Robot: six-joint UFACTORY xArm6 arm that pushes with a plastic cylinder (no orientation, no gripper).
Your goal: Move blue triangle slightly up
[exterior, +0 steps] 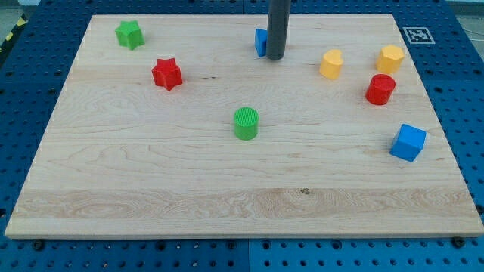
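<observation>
The blue triangle point(261, 42) lies near the view's top, at mid width on the wooden board point(151, 181). Most of it is hidden behind my dark rod, so only its left part shows. My tip point(275, 57) stands right against the block's right and lower side, apparently touching it.
A green star point(130, 34) sits at the top left and a red star point(167, 74) below it. A green cylinder point(246, 123) is at the centre. At the right are a yellow block point(330, 64), a yellow hexagon point(390, 58), a red cylinder point(380, 89) and a blue cube point(408, 142).
</observation>
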